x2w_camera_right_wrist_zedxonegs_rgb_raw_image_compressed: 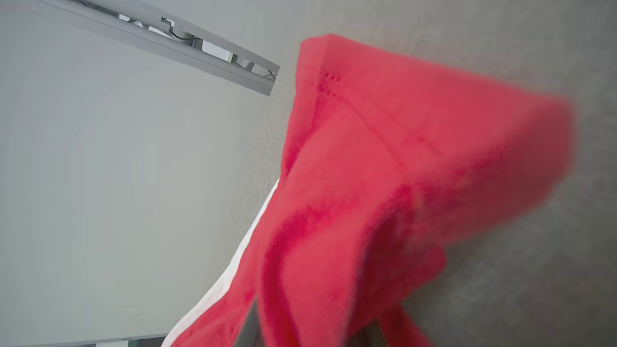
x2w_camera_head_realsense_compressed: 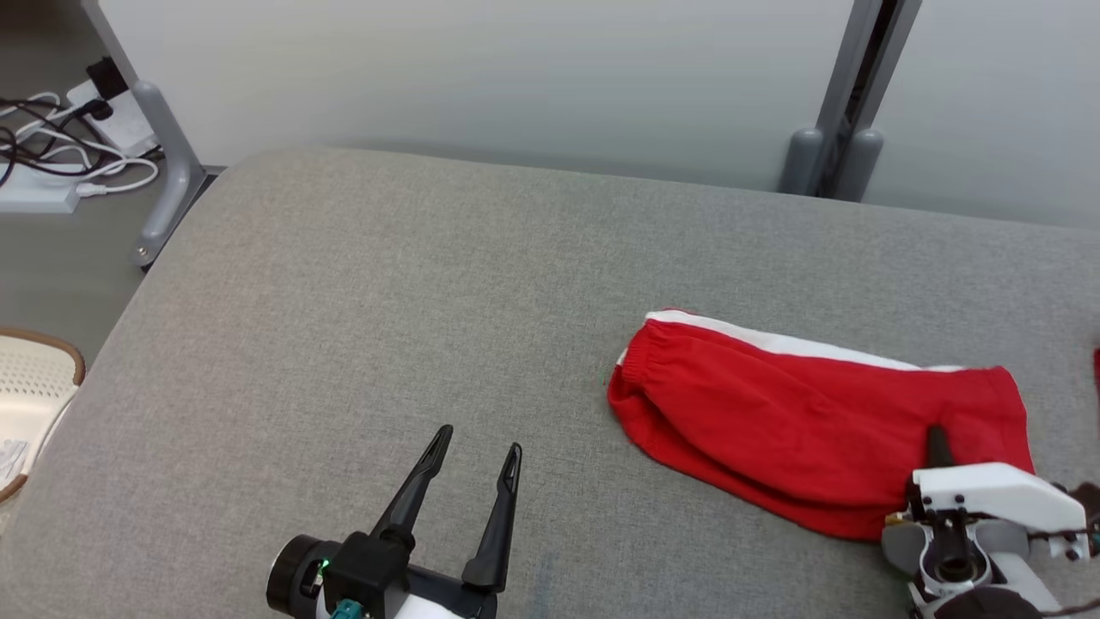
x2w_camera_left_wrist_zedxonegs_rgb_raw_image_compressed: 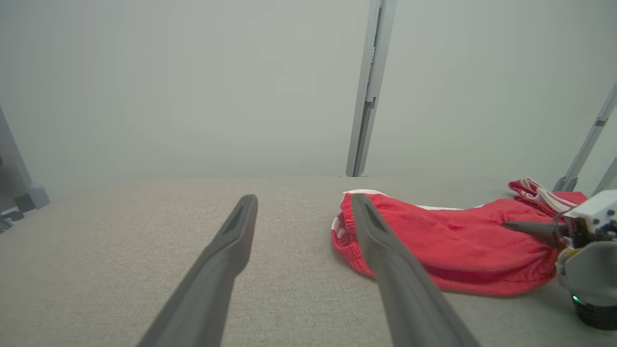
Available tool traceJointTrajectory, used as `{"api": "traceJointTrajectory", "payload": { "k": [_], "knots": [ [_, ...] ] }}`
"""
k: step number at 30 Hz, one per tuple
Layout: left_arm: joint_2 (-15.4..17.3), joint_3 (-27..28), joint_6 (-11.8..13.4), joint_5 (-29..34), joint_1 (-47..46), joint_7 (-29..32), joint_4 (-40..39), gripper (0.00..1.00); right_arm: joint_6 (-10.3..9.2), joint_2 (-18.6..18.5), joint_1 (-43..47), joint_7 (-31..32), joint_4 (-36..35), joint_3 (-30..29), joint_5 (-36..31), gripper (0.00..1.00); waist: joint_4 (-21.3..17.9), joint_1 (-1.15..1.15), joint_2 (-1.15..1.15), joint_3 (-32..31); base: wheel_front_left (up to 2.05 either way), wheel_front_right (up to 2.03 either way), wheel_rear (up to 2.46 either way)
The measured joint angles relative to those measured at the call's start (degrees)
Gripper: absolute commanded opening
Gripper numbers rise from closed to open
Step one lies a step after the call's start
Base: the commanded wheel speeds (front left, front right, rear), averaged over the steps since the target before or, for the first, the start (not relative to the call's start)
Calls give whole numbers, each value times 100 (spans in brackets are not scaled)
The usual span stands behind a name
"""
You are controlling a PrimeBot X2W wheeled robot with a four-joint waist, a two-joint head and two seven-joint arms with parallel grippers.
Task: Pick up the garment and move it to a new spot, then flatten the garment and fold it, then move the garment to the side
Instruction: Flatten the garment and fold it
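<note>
**Operator:** Status of the two claws, nearest items first?

**Technician:** At the bottom of the head view, left of centre, the left gripper (x2w_camera_head_realsense_compressed: 479, 440) is released. Its jaws stand spread above the bare grey padded surface (x2w_camera_head_realsense_compressed: 344, 301) and hold nothing. At the lower right, the right gripper (x2w_camera_head_realsense_compressed: 937, 440) is clenched, with its tip set into the lower right part of the garment (x2w_camera_head_realsense_compressed: 799, 421). In the right wrist view, red cloth bunches up directly over that gripper's base, so the judgement is that it grasps a fold of the garment.

**Operator:** Location and condition of the garment?

**Technician:** It lies on the padded surface in the right half of the head view. The elastic waistband points toward frame centre and a white stripe runs along the far edge. It is loosely doubled over, not spread flat. Most of it rests on the surface, and only the pinched part appears raised.

**Operator:** Progress against the task?

**Technician:** As judged, this is the grasp stage of the pick-up. The frames do not settle which stage follows. No neat, finished fold is visible, so flattening, folding and setting aside are treated as outstanding.

**Operator:** Anything farther out?

**Technician:** A striped cloth (x2w_camera_left_wrist_zedxonegs_rgb_raw_image_compressed: 535, 190) lies just beyond the garment in the left wrist view. A basket (x2w_camera_head_realsense_compressed: 34, 370) sits at the left edge of the head view, with cables (x2w_camera_head_realsense_compressed: 51, 146) on the floor at the upper left.
</note>
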Motion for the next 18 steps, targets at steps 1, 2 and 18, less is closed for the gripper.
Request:
{"api": "traceJointTrajectory", "payload": {
  "k": [1,2,18],
  "knots": [
    [0,5,0,0,17,0,0,100,3,-1,38,-31,62,-16,62,0,-20,0,0,-32,0,0,0],
    [0,14,0,0,37,0,0,100,4,1,68,-60,112,-64,143,0,-36,0,0,-59,0,0,0],
    [-1,92,-26,5,236,0,14,100,-34,-37,320,-90,-372,-405,-1612,0,-80,0,0,-404,0,0,0]
  ]
}}
